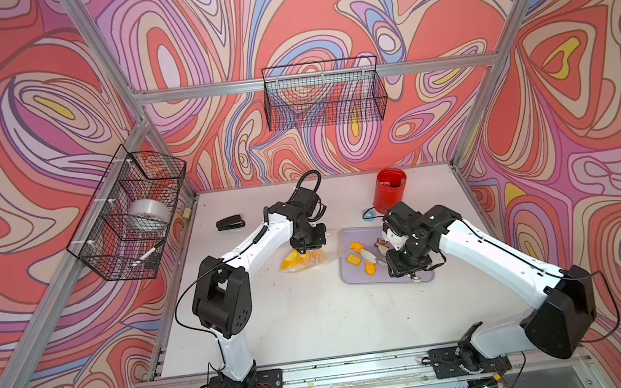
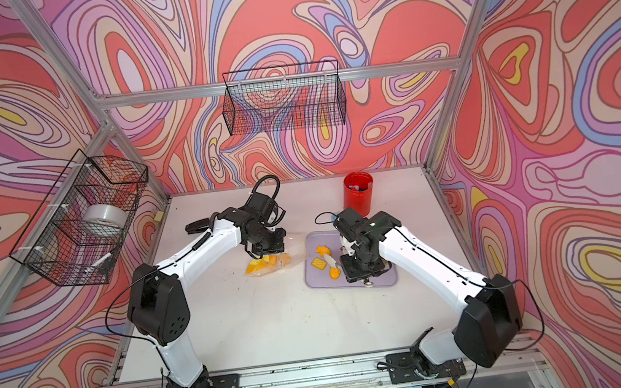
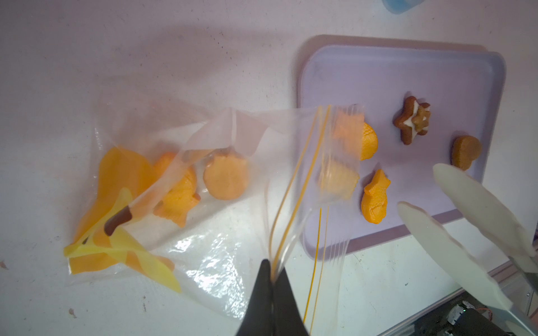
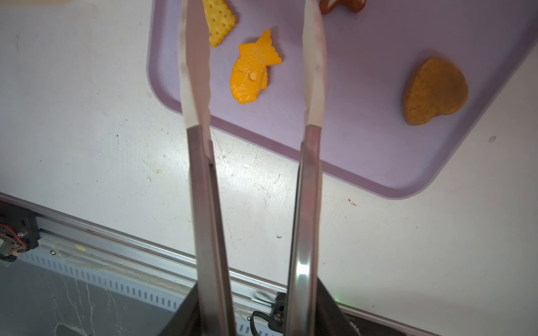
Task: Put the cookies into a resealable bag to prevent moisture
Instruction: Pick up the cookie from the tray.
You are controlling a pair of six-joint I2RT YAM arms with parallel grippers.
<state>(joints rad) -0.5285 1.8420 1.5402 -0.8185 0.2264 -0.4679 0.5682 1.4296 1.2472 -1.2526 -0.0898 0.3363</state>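
Observation:
The resealable bag [image 1: 300, 261] [image 3: 203, 221] lies on the white table, left of the lavender tray [image 1: 354, 277] [image 4: 378, 145]. Two orange cookies [image 3: 225, 177] show inside it. My left gripper [image 3: 272, 270] is shut on the bag's edge by the zip strip and holds its mouth up. On the tray lie a fish cookie [image 4: 251, 71], a square cracker [image 4: 218, 21], a brown heart-shaped one [image 4: 435, 90] and a brown star [image 3: 412, 123]. My right gripper [image 4: 259, 302] holds metal tongs [image 4: 201, 189]. Their white tips [image 3: 454, 247] stand apart over the tray, either side of the fish, holding nothing.
A red cup [image 1: 390, 190] stands behind the tray, with a small blue object [image 1: 369, 216] beside it. A black stapler [image 1: 230, 224] lies at the back left. Wire baskets hang on the back wall [image 1: 323, 94] and the left wall [image 1: 128, 212], the latter holding a tape roll.

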